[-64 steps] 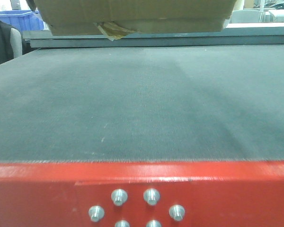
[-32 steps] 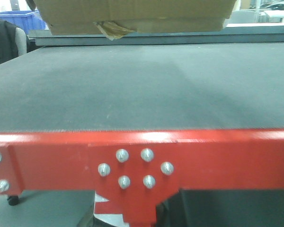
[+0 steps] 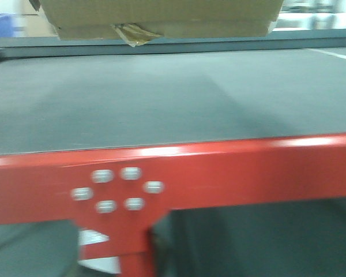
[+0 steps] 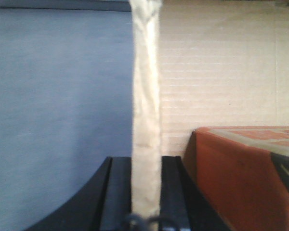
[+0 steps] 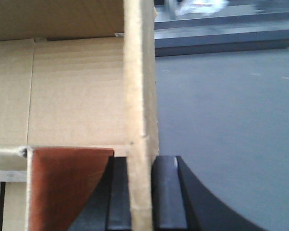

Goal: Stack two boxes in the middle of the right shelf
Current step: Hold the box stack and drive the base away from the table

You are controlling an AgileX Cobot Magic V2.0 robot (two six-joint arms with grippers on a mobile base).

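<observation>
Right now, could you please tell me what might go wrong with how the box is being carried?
The left end effector and right end effector each pinch only a thin wall of the box, which could bend or slip free. The orange item inside might shift and tip the load.

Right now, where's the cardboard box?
At the top of the front view, the cardboard box is held over the grey table top, its side walls pinched by the left gripper and the right gripper.

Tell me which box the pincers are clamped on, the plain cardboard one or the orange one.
The plain brown cardboard box: left pincer and right pincer each pinch one of its upright walls. The orange box sits inside it, ungripped.
</observation>
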